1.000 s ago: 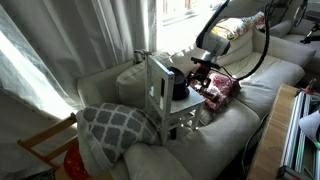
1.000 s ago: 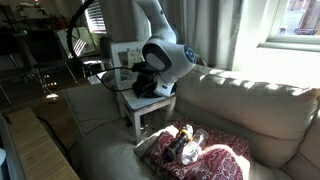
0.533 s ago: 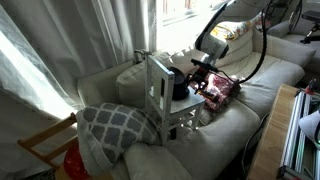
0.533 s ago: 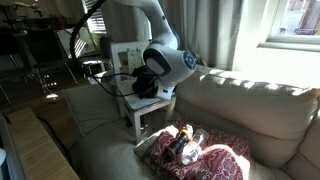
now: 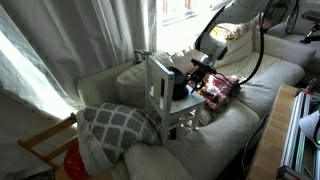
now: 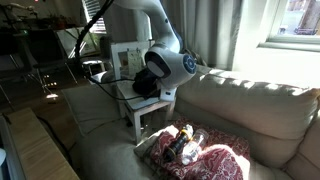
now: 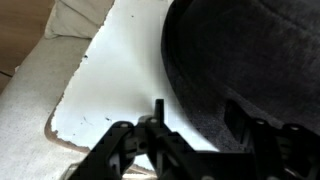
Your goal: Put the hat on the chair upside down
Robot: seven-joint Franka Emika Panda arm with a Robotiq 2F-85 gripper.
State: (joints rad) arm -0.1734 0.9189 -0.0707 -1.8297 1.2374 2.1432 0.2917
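Observation:
The black hat (image 5: 177, 82) sits on the seat of the small white chair (image 5: 160, 100), which stands on the sofa. In an exterior view the hat (image 6: 143, 86) is mostly hidden behind my wrist, and the chair (image 6: 148, 112) shows below it. In the wrist view the hat (image 7: 245, 50) fills the upper right, resting on the white seat (image 7: 110, 85). My gripper (image 7: 200, 115) is open and low at the hat's rim. One finger is over the bare seat and the other over the hat. The gripper (image 5: 196, 72) also shows beside the hat.
A red-patterned cloth bundle (image 5: 221, 88) (image 6: 195, 150) lies on the sofa close to the chair. A grey patterned cushion (image 5: 115, 125) leans at the chair's back. A tan wooden chair (image 5: 45, 148) stands off the sofa. The sofa backrest (image 6: 250, 100) rises behind.
The arm has shifted slightly and the wrist has settled a little closer to the hat. The hat and chair have not moved.

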